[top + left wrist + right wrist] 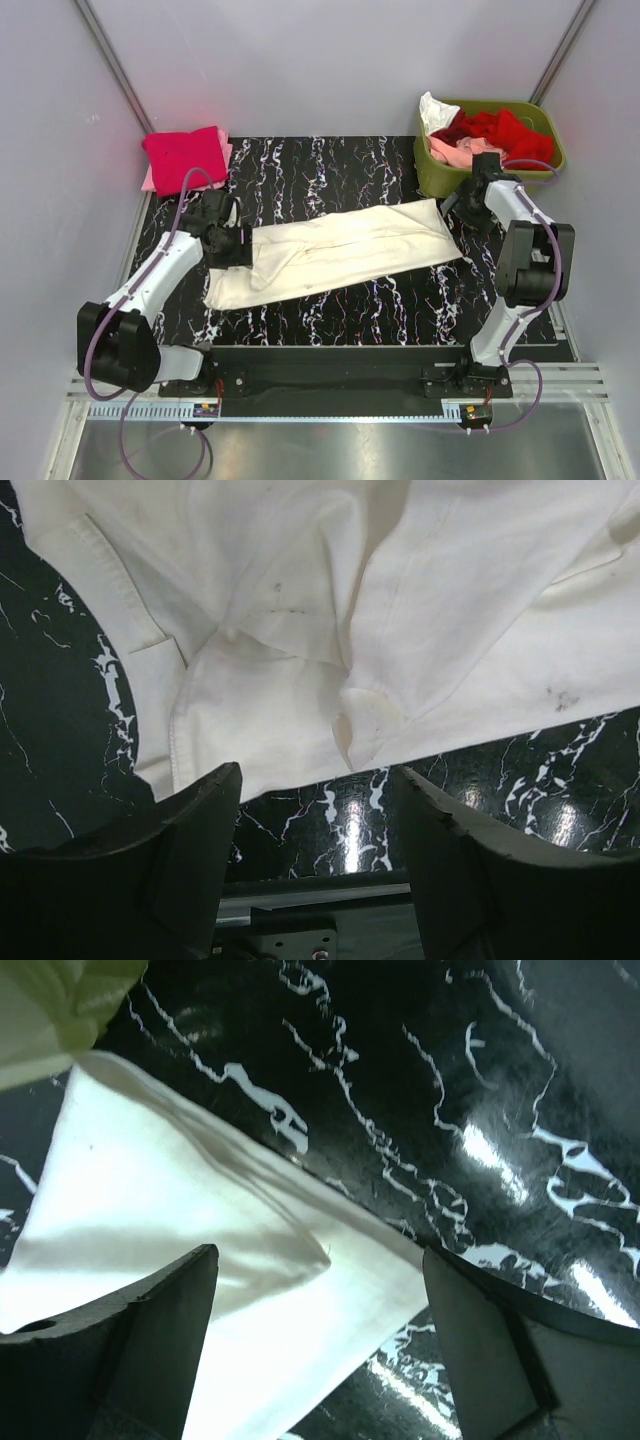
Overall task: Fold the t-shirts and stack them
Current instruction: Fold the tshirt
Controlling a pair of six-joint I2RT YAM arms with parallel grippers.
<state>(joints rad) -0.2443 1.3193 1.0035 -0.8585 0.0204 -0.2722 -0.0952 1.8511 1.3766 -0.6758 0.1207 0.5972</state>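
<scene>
Both claws stand wide and hold nothing. From above we see the left claw (230,243) over the left part of the cream tee (340,250). That tee lies as a long folded band across the middle of the table (330,165). The right claw (468,203) is at the band's right end, just beside the bin (432,178). Only this view gives us the rest: a magenta tee (185,157) folded at the back left corner on a pink tee (150,183), and a red tee (495,132) heaped in the bin with pink and white cloth.

The left wrist view adds rumpled folds, a hem and small dark specks on the cream tee (420,610), just ahead of the left claw (320,780), whose fingers part over bare marble. The right wrist view shows a flat corner of the cream tee (150,1220) under the gap of the right claw (315,1260); we cannot tell whether the fingers touch it.
</scene>
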